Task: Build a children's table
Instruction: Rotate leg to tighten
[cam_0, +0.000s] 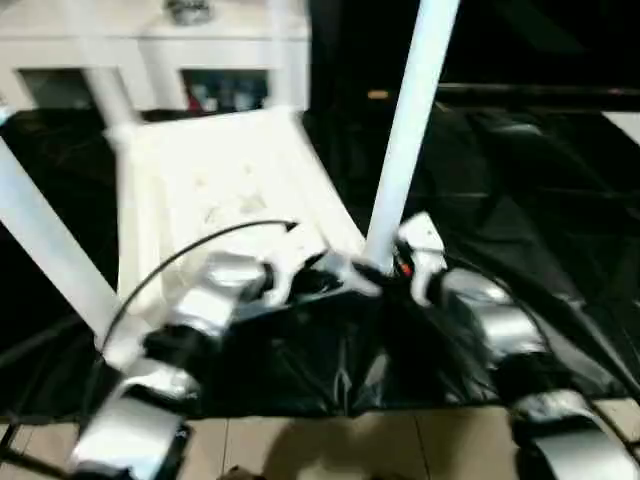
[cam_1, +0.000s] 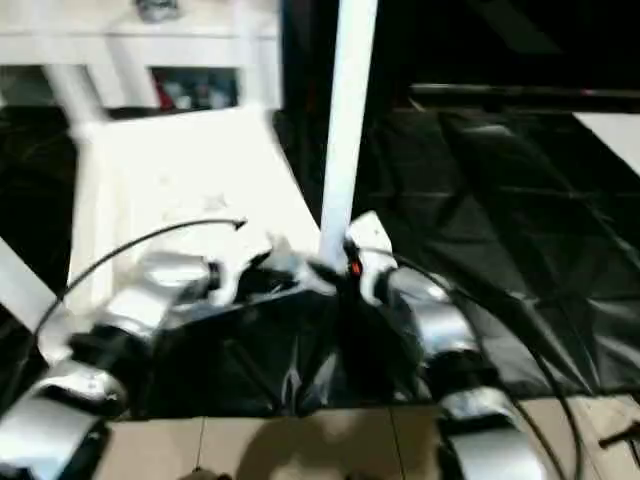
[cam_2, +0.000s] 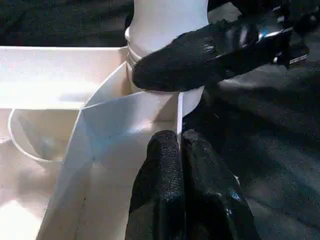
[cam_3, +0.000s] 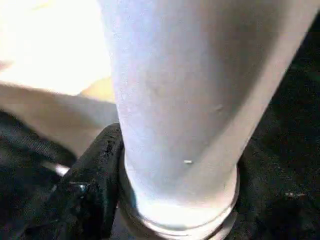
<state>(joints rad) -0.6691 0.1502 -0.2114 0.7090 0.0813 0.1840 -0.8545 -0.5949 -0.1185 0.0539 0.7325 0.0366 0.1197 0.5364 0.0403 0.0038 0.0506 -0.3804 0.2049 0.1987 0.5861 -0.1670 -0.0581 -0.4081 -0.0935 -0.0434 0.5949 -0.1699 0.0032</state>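
Note:
The children's table lies upside down, its white top (cam_0: 220, 190) on a black sheet. At the top's near right corner a white leg (cam_0: 410, 130) stands upright in its socket. My right gripper (cam_0: 393, 266) is at that leg's base, with one black finger (cam_2: 200, 55) laid across it and a finger (cam_3: 95, 170) pressed against its side. My left gripper (cam_2: 178, 140) sits just left of the corner, shut on a thin white rib (cam_2: 178, 107) of the top's underside. Other legs rise at the left (cam_0: 50, 250) and at the far corners (cam_0: 105, 90).
A black sheet (cam_0: 520, 180) covers the floor under and to the right of the table. Behind the table stands a white cabinet (cam_0: 150, 50). A thin black cable (cam_0: 180, 255) arcs over my left forearm. Pale floor tiles (cam_0: 300, 445) show along the near edge.

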